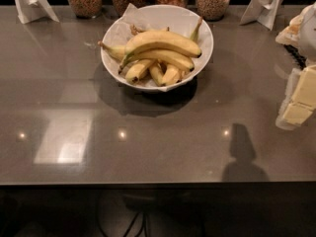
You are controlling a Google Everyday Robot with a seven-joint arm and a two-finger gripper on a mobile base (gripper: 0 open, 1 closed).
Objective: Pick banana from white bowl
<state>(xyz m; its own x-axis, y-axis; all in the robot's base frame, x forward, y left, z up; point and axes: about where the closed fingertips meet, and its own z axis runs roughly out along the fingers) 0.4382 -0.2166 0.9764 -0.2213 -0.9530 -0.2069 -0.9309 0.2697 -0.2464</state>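
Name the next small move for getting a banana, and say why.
Probably swing the pincer toward the white bowl, to just above the top banana. The pincer sits at the right edge of the view, apart from the bowl, and that banana lies uppermost in it.

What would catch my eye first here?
The white bowl heaped with yellow bananas stands out, at the back centre of the grey counter. Behind it stand four glass jars, and the robot's pale pincer sits at the right edge, apart from the bowl.
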